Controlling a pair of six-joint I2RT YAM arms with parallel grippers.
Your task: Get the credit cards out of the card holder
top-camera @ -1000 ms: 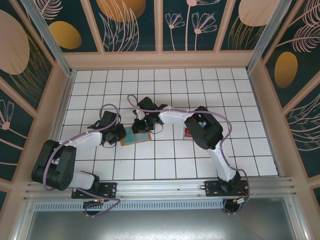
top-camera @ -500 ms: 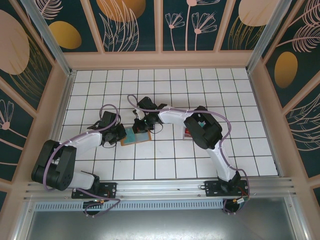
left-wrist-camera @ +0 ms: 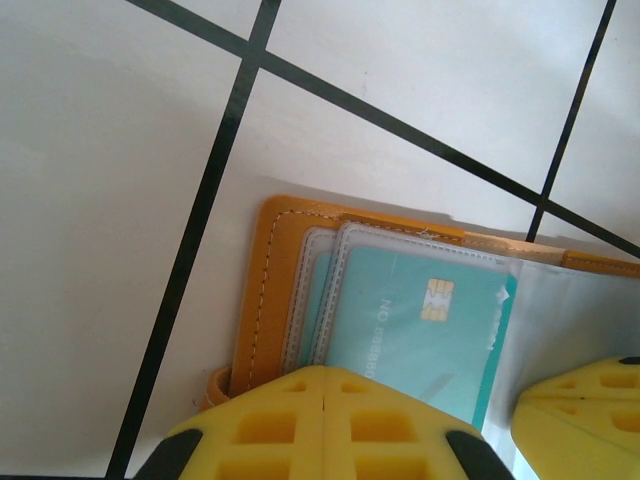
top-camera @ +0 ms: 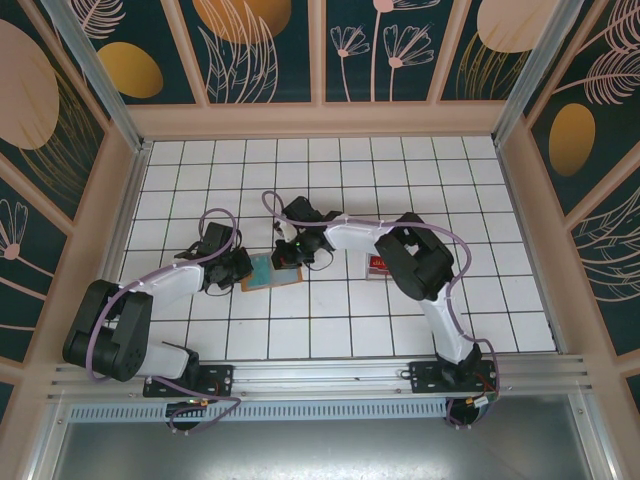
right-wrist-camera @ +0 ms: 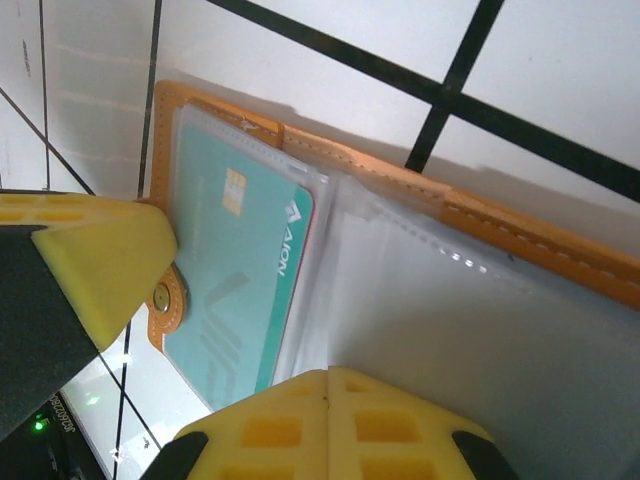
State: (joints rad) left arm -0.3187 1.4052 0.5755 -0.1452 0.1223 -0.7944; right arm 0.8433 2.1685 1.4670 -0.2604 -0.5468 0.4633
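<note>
Left hand: shut, yellow fingers closed, most likely on the card holder's edge. The tips are at the near edge of the card holder, at 6 o'clock in the left wrist view.

Right hand: shut and empty, tips over the clear sleeves of the other panel.

The card holder lies open and flat on the surface, about 8 o'clock from the grid centre in the top view. The left hand is at its 9 o'clock end, the right hand at its 1 o'clock corner.

The teal card, chip showing, sits inside a clear pocket, not out. Its long edge is just beside the fold.

The snap tab is right against the left hand's finger in the right wrist view.

A red item lies at the card holder's 3 o'clock, well apart, partly under the right arm.
</note>
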